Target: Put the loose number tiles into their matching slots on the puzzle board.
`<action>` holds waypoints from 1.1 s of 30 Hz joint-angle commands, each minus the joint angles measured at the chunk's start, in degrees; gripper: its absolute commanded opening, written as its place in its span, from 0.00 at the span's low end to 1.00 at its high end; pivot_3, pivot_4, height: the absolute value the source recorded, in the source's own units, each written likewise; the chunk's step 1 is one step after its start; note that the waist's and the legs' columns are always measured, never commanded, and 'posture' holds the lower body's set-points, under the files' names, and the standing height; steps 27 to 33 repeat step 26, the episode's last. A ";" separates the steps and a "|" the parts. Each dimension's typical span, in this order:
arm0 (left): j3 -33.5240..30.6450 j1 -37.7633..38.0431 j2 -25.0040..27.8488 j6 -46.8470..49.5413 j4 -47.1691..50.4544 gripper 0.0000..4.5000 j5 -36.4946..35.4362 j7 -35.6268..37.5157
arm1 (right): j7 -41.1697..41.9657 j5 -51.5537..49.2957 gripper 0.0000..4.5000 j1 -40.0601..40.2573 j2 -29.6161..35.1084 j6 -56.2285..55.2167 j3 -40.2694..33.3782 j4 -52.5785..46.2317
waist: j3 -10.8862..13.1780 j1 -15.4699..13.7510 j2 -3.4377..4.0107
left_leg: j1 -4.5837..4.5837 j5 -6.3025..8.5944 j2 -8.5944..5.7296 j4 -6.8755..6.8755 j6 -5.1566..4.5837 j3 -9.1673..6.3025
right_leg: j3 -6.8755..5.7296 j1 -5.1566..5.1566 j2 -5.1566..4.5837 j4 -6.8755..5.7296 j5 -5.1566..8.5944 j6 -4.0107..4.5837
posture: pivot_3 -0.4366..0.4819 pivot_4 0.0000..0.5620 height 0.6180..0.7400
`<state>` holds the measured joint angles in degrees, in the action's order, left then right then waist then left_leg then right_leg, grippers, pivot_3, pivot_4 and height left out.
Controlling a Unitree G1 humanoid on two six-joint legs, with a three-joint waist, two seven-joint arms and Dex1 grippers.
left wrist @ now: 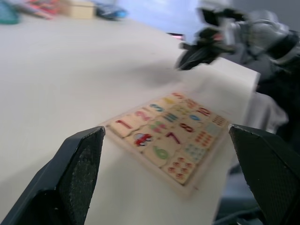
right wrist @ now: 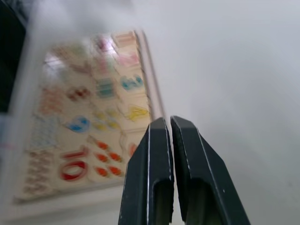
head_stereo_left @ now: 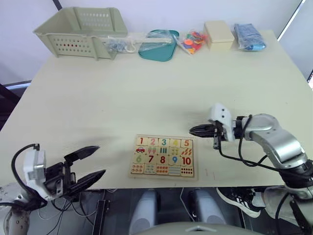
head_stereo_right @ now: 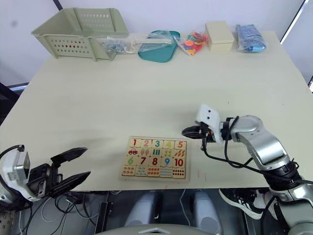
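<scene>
The puzzle board (head_stereo_left: 163, 176) lies flat near the table's front edge, at the middle. Its upper row holds the number tiles (head_stereo_left: 164, 142) 1 to 5, side by side and level with the other tiles, so the slots beneath them are covered. My right gripper (head_stereo_left: 192, 130) is shut with nothing in it, hovering just beyond the board's far right corner, close to the tile 5 (head_stereo_left: 186, 143). In the right wrist view its fingers (right wrist: 157, 154) point at the board's edge. My left gripper (head_stereo_left: 100, 160) is open and empty, over the table near its front edge to the left of the board.
Along the far edge stand a green basket (head_stereo_left: 80, 29), a teal tray (head_stereo_left: 157, 45), a bag of coloured pieces (head_stereo_left: 193, 41), a cream box (head_stereo_left: 218, 35) and a blue bag (head_stereo_left: 249, 37). Bare tabletop (head_stereo_left: 146, 93) lies between them and the board.
</scene>
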<state>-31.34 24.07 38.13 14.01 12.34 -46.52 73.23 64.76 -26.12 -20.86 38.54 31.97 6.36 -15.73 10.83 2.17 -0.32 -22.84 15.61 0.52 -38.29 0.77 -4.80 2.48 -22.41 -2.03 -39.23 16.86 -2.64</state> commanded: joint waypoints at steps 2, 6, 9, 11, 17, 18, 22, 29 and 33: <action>-2.83 2.17 -0.51 2.27 3.97 1.00 -0.53 -5.60 | 4.22 -3.90 0.09 3.30 2.39 -3.88 -5.25 -1.03 | 0.00 0.04 0.00 | 0.02 0.00 -0.01 -0.02 0.00 0.02 | 0.03 0.00 0.01 -0.03 -0.01 -0.01 | 0.48 0.27 1.00; -5.32 5.50 -2.70 0.90 5.22 1.00 1.93 -10.67 | 8.44 -5.83 0.43 13.60 5.64 -9.71 -13.33 0.34 | -0.01 -0.14 -0.02 | 0.09 0.00 -0.01 -0.04 0.00 0.04 | 0.04 0.01 0.03 -0.17 0.00 0.00 | 0.48 0.27 1.00; -6.02 6.87 -3.41 -0.35 4.49 1.00 4.27 -12.64 | 9.64 -6.17 0.72 19.31 7.04 -12.43 -17.24 1.67 | -0.02 -0.32 -0.03 | 0.08 0.00 -0.04 -0.03 0.00 0.08 | 0.05 0.04 0.02 -0.08 0.00 -0.01 | 0.48 0.27 1.00; -6.64 7.57 -3.64 -0.48 3.75 1.00 5.23 -13.72 | 10.05 -5.71 0.96 22.85 7.39 -15.06 -20.04 2.77 | -0.01 -0.30 -0.03 | 0.18 0.00 -0.09 -0.06 0.00 0.21 | 0.06 0.14 0.03 -0.10 0.00 -0.01 | 0.48 0.27 1.00; -8.34 10.50 -4.35 -0.84 2.56 1.00 6.96 -15.88 | 9.75 -5.89 0.99 30.04 7.31 -19.01 -26.25 3.21 | -0.02 0.00 -0.08 | 0.99 0.00 0.02 0.00 0.00 0.51 | 0.16 0.98 0.20 0.19 0.03 0.00 | 0.48 0.27 1.00; -8.22 10.60 -4.43 -0.90 2.48 1.00 7.09 -16.02 | 9.73 -5.98 0.99 30.87 7.22 -19.26 -26.71 3.08 | -0.03 -0.03 -0.10 | 1.00 0.00 0.03 0.00 0.00 0.52 | 0.18 0.98 0.20 0.20 0.03 -0.01 | 0.48 0.27 1.00; -7.34 10.15 -4.39 -0.65 2.14 1.00 7.56 -16.52 | 9.03 -5.96 0.99 31.65 6.94 -19.83 -27.08 3.36 | -0.05 -0.10 -0.12 | 0.98 0.00 0.06 -0.02 0.00 0.55 | 0.22 0.97 0.18 0.23 0.01 -0.04 | 0.48 0.27 1.00; -6.25 9.15 -4.15 -0.53 1.80 1.00 8.30 -16.58 | 8.61 -6.10 0.99 31.73 6.69 -20.05 -26.68 3.54 | -0.05 -0.12 -0.12 | 0.97 0.00 0.07 -0.01 0.00 0.55 | 0.21 0.97 0.17 0.24 0.00 -0.03 | 0.48 0.27 1.00; -6.25 9.15 -4.15 -0.53 1.80 1.00 8.30 -16.58 | 8.61 -6.10 0.99 31.73 6.69 -20.05 -26.68 3.54 | -0.05 -0.12 -0.12 | 0.97 0.00 0.07 -0.01 0.00 0.55 | 0.21 0.97 0.17 0.24 0.00 -0.03 | 0.48 0.27 1.00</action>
